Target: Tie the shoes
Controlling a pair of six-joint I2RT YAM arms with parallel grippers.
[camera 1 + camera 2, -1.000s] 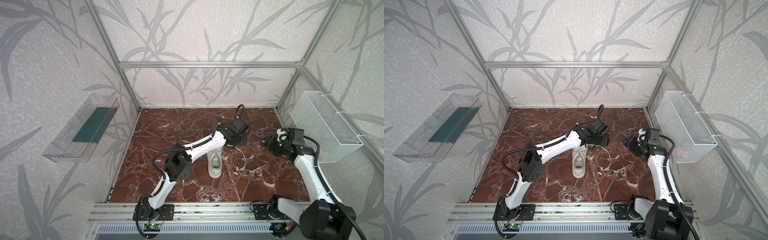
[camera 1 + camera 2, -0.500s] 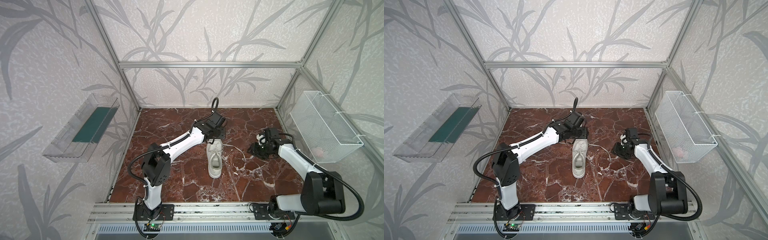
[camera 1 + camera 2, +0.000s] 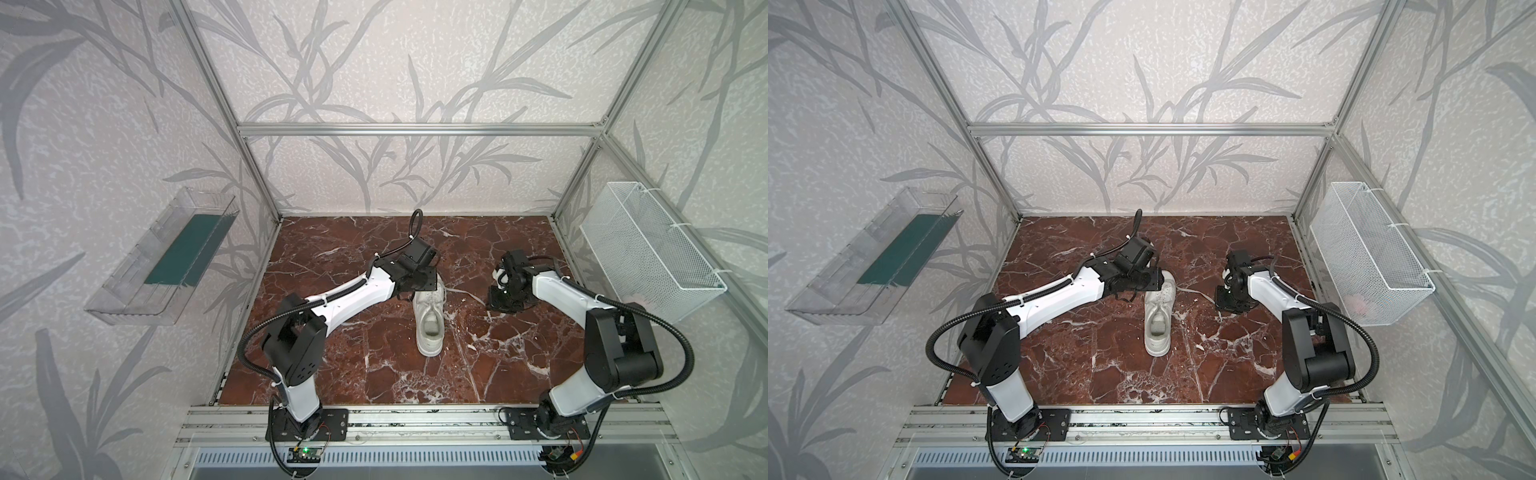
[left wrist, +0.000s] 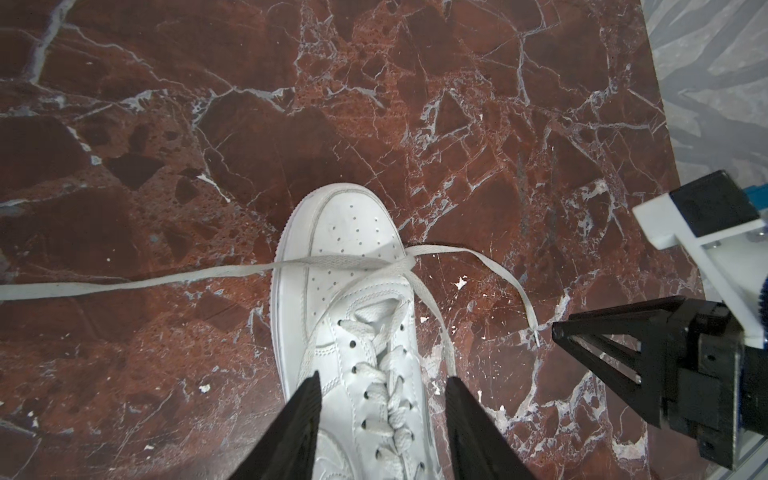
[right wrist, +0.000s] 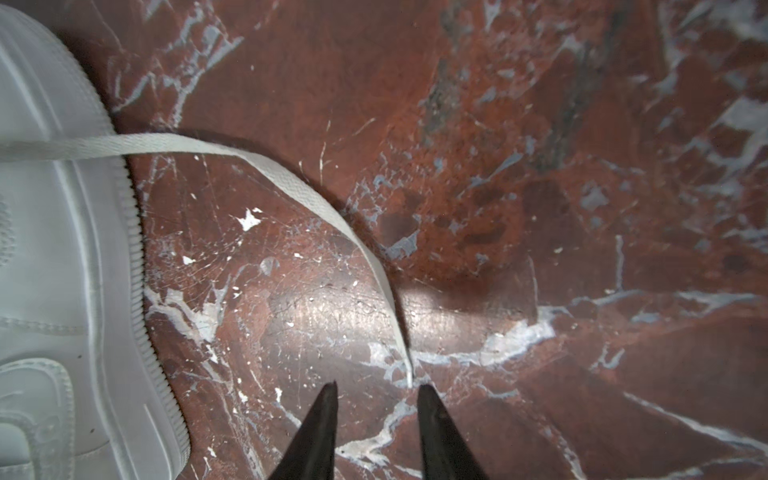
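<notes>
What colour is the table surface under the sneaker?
Red-brown marble with white veins; the tabletop shows best in the left wrist view.

Both top views bright, evenly lit, sharp; shadows soft; left wrist view crisp; right wrist view: shoe blurred; glare patch on floor, dark shadow beside.

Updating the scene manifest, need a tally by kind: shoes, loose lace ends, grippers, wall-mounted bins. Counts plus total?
White sneaker: 1
Loose lace ends: 2
Grippers: 2 (left gripper, right gripper)
Wall-mounted bins: 2 (clear tray, white wire basket)
Total: 7
</notes>
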